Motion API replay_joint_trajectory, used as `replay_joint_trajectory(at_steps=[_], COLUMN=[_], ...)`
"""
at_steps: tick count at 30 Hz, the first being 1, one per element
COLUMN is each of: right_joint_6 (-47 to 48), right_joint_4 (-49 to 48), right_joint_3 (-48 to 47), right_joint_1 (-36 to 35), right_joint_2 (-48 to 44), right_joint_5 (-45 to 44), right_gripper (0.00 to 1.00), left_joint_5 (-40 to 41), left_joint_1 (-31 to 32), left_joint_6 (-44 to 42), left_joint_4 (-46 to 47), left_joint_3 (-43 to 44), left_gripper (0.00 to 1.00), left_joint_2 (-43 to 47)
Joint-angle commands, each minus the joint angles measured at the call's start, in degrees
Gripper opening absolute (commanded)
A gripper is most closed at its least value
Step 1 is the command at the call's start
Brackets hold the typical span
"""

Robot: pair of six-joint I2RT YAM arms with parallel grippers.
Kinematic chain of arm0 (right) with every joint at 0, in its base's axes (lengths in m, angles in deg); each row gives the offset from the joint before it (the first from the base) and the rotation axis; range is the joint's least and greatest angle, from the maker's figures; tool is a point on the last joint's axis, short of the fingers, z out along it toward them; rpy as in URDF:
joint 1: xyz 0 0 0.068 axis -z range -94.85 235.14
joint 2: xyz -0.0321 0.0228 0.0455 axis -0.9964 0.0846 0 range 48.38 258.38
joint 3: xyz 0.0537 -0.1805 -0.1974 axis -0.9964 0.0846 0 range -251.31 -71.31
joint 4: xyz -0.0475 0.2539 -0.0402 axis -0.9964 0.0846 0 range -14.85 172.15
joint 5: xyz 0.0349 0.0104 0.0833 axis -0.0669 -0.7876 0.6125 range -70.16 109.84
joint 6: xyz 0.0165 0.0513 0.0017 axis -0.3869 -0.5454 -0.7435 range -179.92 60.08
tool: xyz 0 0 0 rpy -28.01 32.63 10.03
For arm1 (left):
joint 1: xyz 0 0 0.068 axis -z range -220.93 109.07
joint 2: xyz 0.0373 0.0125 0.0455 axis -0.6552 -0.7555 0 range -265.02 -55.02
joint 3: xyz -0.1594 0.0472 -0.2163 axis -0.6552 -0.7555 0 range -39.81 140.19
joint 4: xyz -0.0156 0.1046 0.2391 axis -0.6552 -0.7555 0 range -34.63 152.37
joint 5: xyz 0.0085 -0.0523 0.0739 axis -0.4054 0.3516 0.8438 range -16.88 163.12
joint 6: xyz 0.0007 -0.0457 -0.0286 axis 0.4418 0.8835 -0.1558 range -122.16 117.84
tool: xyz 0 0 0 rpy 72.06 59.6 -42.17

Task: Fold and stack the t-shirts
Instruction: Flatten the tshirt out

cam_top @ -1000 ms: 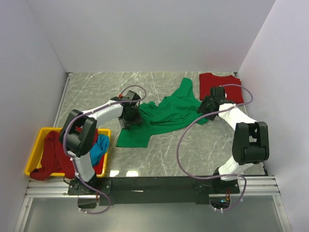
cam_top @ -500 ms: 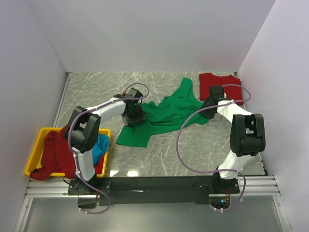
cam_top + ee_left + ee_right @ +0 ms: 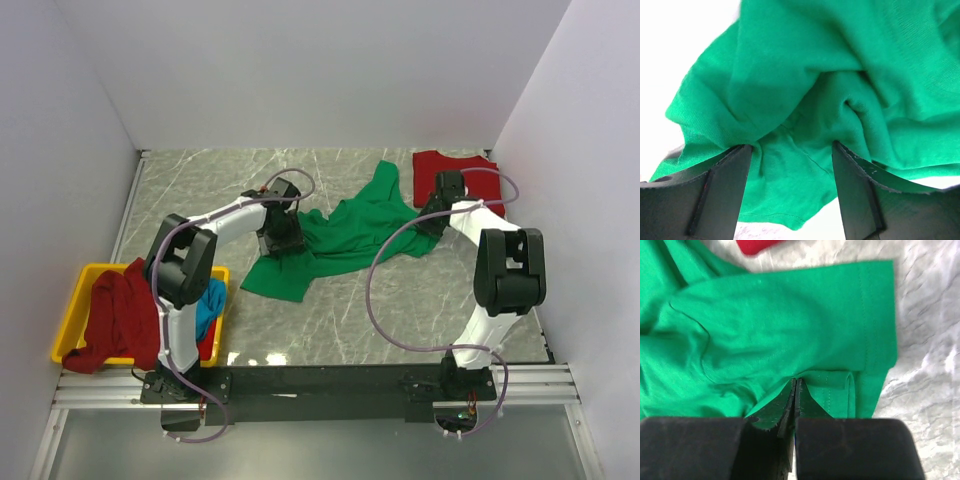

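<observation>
A bright green t-shirt (image 3: 345,235) lies crumpled across the middle of the table. My left gripper (image 3: 283,238) stands open over its left part, and the wrist view shows green cloth (image 3: 805,75) bunched between the spread fingers (image 3: 790,150). At the shirt's right edge my right gripper (image 3: 428,222) is shut. In the right wrist view the fingertips (image 3: 796,382) pinch a fold of the green sleeve (image 3: 790,330) near its hem. A folded red t-shirt (image 3: 455,175) lies at the back right, its corner (image 3: 755,245) just beyond the green cloth.
A yellow bin (image 3: 100,268) stands at the front left, holding a dark red shirt (image 3: 115,315) and a blue one (image 3: 208,300). White walls close in the table on the left, back and right. Cables loop off both arms.
My right gripper has closed on the green sleeve. The left gripper has shifted slightly back and to the right over the shirt, staying open.
</observation>
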Motion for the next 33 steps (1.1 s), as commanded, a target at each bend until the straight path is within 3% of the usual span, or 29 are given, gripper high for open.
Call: replay_joint_trajectory(at_steps=[1, 11, 17, 29, 33], right_joint_6=[0.33, -0.90, -0.81, -0.72, -0.29], right_joint_4=[0.42, 6.30, 7.01, 5.61, 5.08], right_joint_3=[-2.88, 1.76, 5.98, 9.68, 11.44], right_joint_1=[2.03, 8.18, 8.45, 8.36, 8.36], right_joint_2=[-2.51, -20.43, -22.30, -19.84, -20.54], right_joint_5=[-0.42, -0.77, -0.16, 3.53, 4.06], right_gripper=[0.00, 0.00, 0.00, 0.00, 0.00], left_joint_5=[-1.12, -1.12, 1.42, 7.05, 7.31], left_joint_1=[-0.10, -0.36, -0.36, 1.92, 4.64], left_joint_6=[-1.93, -2.72, -1.67, 2.11, 4.57], left_joint_4=[0.43, 0.51, 2.09, 2.18, 2.71], left_joint_3=[4.38, 14.57, 15.03, -16.94, -21.88], left_gripper=[0.70, 0.70, 0.71, 0.67, 0.64], left_joint_2=[-1.55, -5.07, -1.13, 19.95, 23.84])
